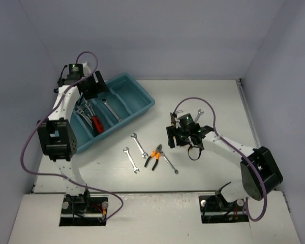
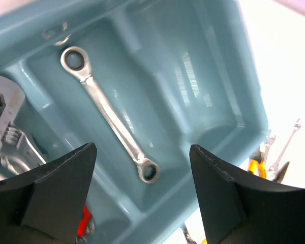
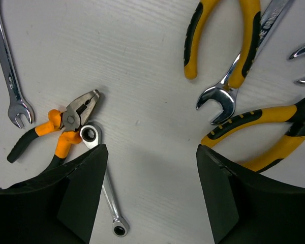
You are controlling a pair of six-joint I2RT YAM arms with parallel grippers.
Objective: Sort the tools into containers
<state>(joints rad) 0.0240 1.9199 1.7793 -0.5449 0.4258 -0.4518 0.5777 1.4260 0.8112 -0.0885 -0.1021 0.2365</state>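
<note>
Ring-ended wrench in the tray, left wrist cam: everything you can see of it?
The wrench is slim, bright silver, seemingly metal, with a closed ring at each end of a straight flat shaft. It lies flat and diagonal on the floor of one tray compartment. Nothing grips it; only the tray touches it.

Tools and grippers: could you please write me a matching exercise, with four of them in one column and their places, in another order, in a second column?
Things
1. red-handled wrench
2. orange-handled pliers
3. left gripper
4. right gripper

Places
A. over the table, jaws open, nothing held
B. lying inside the tray
C. lying on the table, outside the tray
D. over the tray, jaws open, nothing held

Pairs: 1-B, 2-C, 3-D, 4-A
</note>
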